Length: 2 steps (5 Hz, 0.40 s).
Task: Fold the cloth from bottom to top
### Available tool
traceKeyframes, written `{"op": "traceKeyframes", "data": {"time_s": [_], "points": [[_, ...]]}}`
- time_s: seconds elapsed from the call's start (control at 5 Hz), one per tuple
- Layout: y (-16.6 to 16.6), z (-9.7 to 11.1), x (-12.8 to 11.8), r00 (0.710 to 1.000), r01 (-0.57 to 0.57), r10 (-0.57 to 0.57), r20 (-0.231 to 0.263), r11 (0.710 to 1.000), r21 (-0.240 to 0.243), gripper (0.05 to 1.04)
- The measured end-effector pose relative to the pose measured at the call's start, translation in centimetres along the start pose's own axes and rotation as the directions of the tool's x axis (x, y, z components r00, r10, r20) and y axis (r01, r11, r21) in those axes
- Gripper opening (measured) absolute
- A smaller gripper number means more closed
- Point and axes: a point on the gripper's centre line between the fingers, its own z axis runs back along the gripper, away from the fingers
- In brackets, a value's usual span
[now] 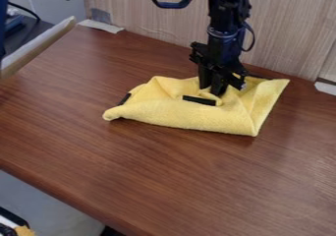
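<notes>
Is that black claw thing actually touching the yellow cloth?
Touching: in the camera view, the gripper has its lower end in bunched folds of the yellow cloth.

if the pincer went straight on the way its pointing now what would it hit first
The yellow cloth: the pincer points down into its bunched folds and seems to touch them already, though the exact depth is unclear. Beneath that, it would likely meet the table.

The table is reddish-brown, with streaky wood grain. A yellow cloth lies on it near the back, partly folded and rumpled. A pale strip lies along the table's far edge, toward the upper left.
</notes>
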Motion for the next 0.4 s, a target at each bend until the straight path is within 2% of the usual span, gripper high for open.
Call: {"op": "traceKeyframes", "data": {"time_s": [0.2,0.4], "points": [[-0.2,0.5,0.0,1.0,0.003,-0.003,0.012,1.0,0.003,0.749],[-0.1,1.5,0.0,0.999,-0.004,0.004,0.033,1.0,0.001,0.988]]}}
